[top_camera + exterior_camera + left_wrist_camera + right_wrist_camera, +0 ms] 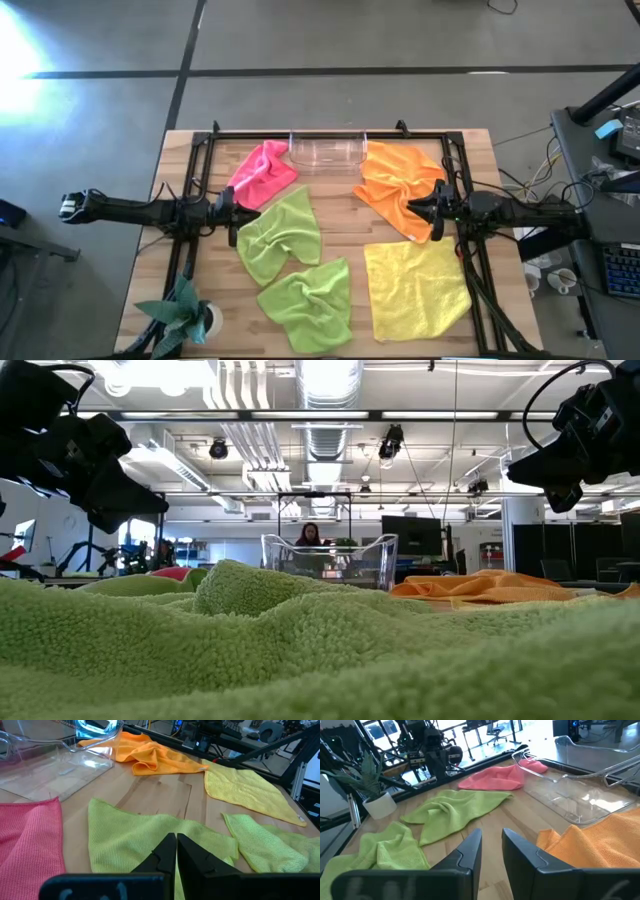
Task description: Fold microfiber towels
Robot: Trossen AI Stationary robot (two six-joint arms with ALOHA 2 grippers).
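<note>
Five towels lie on the wooden table, all but the yellow one crumpled: a hot pink one (262,172) at the far left, an orange one (400,185) at the far right, two lime green ones (282,232) (310,300) in the middle and near side, and a yellow one (415,290) at the near right. My left gripper (237,222) (176,841) is shut and empty, above the left edge of the upper green towel (145,832). My right gripper (430,215) (491,837) is open and empty, above the near edge of the orange towel (590,845). Both hang well above the table in the low view (130,510) (545,485).
A clear plastic tray (328,150) stands at the far middle, between the pink and orange towels. A small potted plant (185,315) stands at the near left corner. A black metal frame (200,160) runs around the work area. A person (310,536) shows far behind the table.
</note>
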